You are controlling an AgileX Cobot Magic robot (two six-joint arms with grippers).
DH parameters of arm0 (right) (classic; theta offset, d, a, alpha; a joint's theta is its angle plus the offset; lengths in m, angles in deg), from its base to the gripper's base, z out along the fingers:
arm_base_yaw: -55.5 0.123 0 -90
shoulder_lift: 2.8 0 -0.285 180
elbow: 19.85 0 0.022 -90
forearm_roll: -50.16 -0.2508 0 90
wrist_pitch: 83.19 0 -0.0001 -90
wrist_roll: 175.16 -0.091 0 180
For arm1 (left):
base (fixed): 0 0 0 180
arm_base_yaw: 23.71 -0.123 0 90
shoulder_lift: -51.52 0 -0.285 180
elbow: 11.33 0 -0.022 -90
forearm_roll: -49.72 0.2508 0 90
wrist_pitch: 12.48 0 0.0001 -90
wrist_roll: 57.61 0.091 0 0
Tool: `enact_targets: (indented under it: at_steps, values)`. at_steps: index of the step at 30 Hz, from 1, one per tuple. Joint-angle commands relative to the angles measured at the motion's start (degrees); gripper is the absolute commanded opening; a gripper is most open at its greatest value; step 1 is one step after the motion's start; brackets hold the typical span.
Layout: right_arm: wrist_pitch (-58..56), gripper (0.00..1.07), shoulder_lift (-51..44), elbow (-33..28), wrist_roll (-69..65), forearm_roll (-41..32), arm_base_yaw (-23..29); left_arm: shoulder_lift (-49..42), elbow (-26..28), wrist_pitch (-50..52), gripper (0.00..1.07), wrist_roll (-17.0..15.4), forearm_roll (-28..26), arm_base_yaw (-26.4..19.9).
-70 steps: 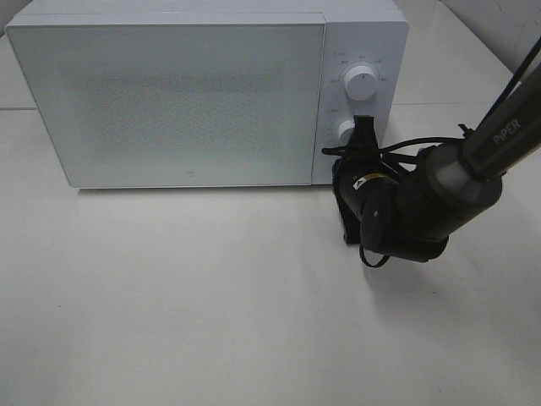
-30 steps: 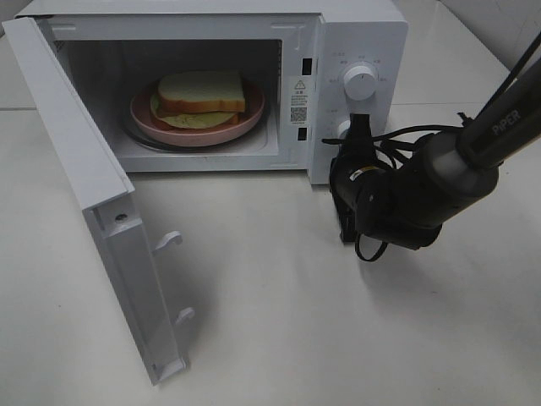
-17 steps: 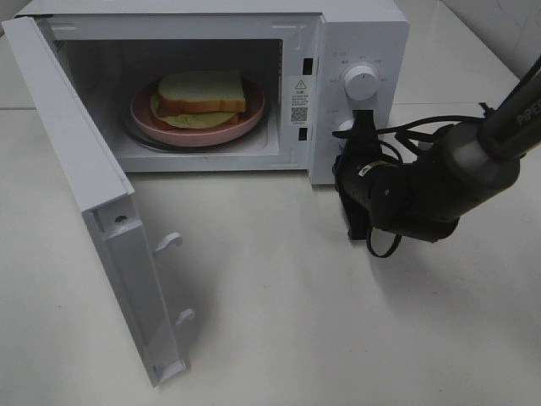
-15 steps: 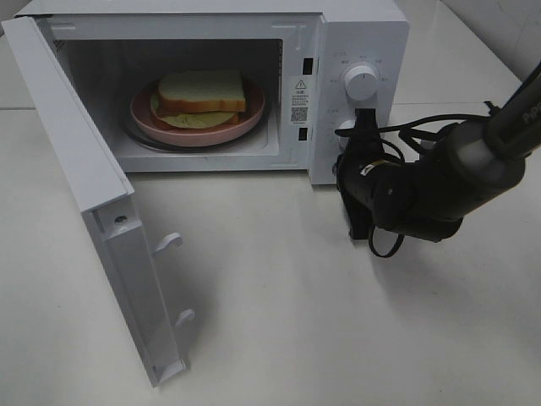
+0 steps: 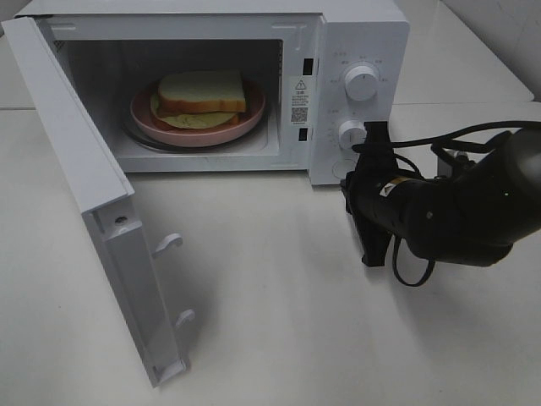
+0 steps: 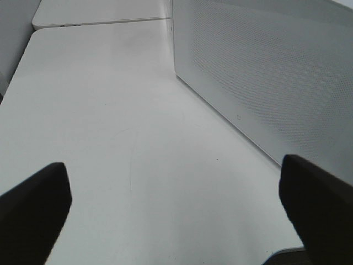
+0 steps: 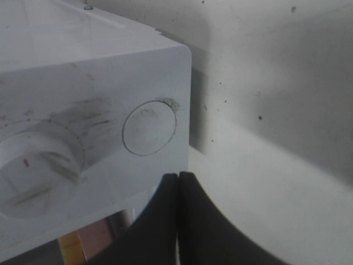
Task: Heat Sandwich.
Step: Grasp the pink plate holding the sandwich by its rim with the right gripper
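The sandwich (image 5: 201, 93), white bread with a green layer beneath, lies on a pink plate (image 5: 250, 118) inside the open white microwave (image 5: 359, 34). Its door (image 5: 76, 169) is swung out to the left. My right gripper (image 5: 373, 135) is shut on nothing, a short way off the control panel beside the lower knob (image 5: 349, 132). In the right wrist view its closed fingertips (image 7: 177, 178) point just below the round button (image 7: 149, 127), next to the knob (image 7: 33, 165). My left gripper (image 6: 176, 212) is wide open and empty over the table, facing the door's dotted outer face (image 6: 265, 72).
The white table (image 5: 270, 321) spreads out in front of the microwave. The open door reaches far toward the front left, with two latch hooks (image 5: 169, 242) on its edge. Cables loop around my right arm (image 5: 456, 211).
The door, shut in the earliest frame, has stood open over the last second. My right gripper has drawn back from the control panel, to the right and toward the front.
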Motion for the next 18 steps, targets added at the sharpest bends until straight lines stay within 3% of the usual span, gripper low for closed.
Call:
enact_targets:
  at_steps: [1,5,7,18]
  values:
    - [-3.4,0.01,-4.6,-2.6,1.9,2.9,0.2,-0.5,-0.2,-0.1,0.98,-0.1,0.1,0.1]
    - [-8.4,0.01,-7.6,-3.9,3.9,4.6,0.2,-0.5,-0.2,-0.1,0.98,-0.1,0.1,0.1]
    - [-15.0,0.01,-10.3,-4.0,5.2,8.6,0.1,-0.5,-0.2,-0.1,0.98,-0.1,0.1,0.1]
    - [-28.3,0.03,-17.3,-3.7,7.7,24.0,0.1,-0.5,-0.2,-0.1,0.98,-0.1,0.1,0.1]
